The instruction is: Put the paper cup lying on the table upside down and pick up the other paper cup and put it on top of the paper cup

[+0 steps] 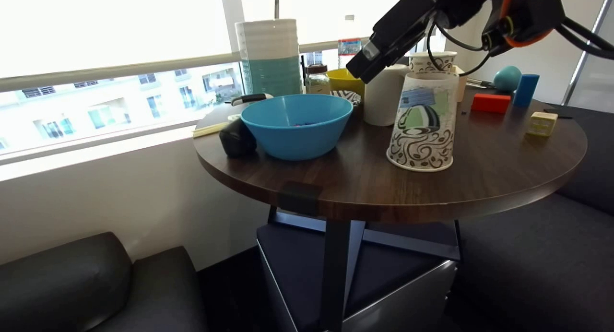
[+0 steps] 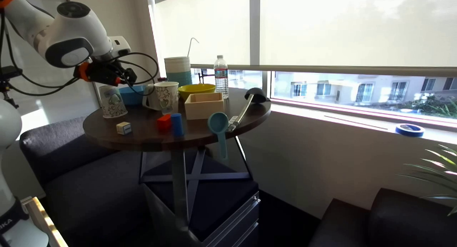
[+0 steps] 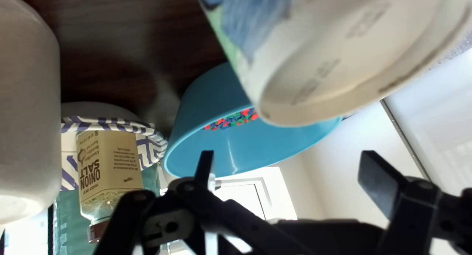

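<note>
One round wooden surface [image 1: 364, 176] lies below the fingers [image 3: 379, 185], which in the wrist view stand wide apart with nothing held between them. On it, a blue bowl [image 1: 297, 142] sits down and to the left of the fingers in an exterior view; in the wrist view it appears beyond the gap between them, with red, blue and green pieces [image 3: 234, 119] inside. A water bottle [image 2: 221, 81] stands well to the right of the fingers in an exterior view, its label too small to read. The inverted paper cup [image 1: 422, 125], base up and rim on the surface, is below and to the right of the fingers in an exterior view; in the wrist view it lies beyond the fingers, apart from both, the marks on its base illegible. The upright paper cup [image 2: 171, 90], near a white mug [image 1: 383, 101], is to the right of the fingers in an exterior view. Left of the fingers in the wrist view, a jar [image 3: 110, 166] bears the words "ONION SALT"; its finer print cannot be read.
</note>
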You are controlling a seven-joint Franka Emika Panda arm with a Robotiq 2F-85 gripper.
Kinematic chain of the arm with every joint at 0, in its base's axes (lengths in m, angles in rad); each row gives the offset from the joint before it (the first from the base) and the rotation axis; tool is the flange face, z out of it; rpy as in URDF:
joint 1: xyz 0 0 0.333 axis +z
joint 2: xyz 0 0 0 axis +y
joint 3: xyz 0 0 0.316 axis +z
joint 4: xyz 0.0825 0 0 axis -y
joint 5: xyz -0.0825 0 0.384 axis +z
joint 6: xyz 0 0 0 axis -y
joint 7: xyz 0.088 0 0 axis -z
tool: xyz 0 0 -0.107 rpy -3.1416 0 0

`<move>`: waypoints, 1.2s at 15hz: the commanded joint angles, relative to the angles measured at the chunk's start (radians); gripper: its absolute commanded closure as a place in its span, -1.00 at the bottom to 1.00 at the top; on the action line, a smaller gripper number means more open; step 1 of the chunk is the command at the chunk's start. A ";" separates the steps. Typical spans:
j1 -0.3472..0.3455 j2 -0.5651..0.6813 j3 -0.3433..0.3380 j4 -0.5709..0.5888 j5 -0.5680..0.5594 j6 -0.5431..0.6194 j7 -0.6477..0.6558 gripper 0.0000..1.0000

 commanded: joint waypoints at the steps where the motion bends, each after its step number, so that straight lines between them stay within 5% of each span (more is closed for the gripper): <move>1: -0.005 0.001 -0.001 0.000 0.015 0.006 -0.031 -1.00; 10: -0.268 -0.160 0.248 0.010 -0.161 -0.264 0.119 -1.00; 18: -0.739 -0.204 0.553 0.122 -0.252 -0.403 0.471 -1.00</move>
